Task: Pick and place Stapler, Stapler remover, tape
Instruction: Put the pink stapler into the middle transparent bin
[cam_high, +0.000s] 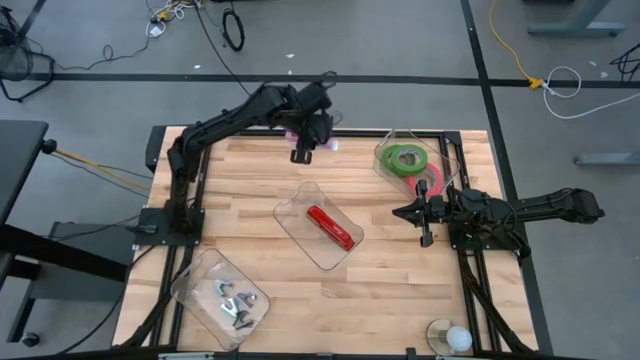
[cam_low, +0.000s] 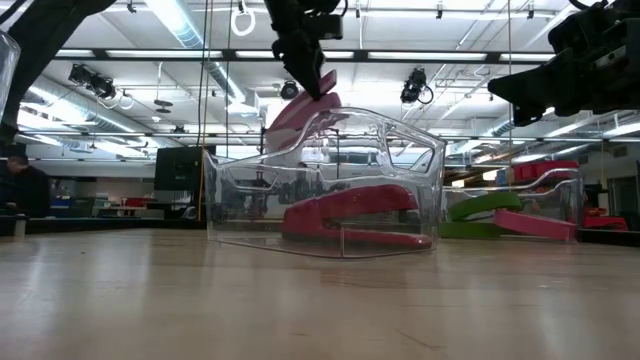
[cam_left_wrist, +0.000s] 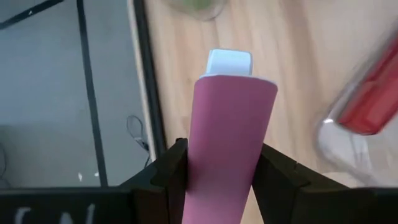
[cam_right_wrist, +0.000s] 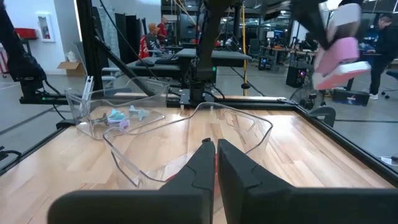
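My left gripper (cam_high: 303, 150) is at the table's far edge, shut on a pink stapler (cam_left_wrist: 229, 137) that hangs above the wood; it also shows in the low view (cam_low: 305, 105). A red stapler (cam_high: 331, 227) lies in a clear tray (cam_high: 296, 205) at mid-table. Green tape (cam_high: 407, 158) and a red-pink ring (cam_high: 433, 180) lie in a clear tray (cam_high: 385, 140) at the far right. Several staple removers (cam_high: 232, 298) lie in a clear tray at the near left. My right gripper (cam_high: 424, 232) is shut and empty, right of the middle tray. My left gripper pinches the pink stapler's two long sides (cam_left_wrist: 199, 168) between its two fingers (cam_left_wrist: 175, 163). The fingers come from above and point down, set across the body. The stapler is lifted clear of the table and tilted, its white-tipped end (cam_left_wrist: 229, 61) away from the gripper.
The table has a black frame along its edges (cam_high: 470, 135). A roll and a white ball (cam_high: 450, 337) lie off the near right corner. Bare wood lies between the trays. People and equipment show in the room behind.
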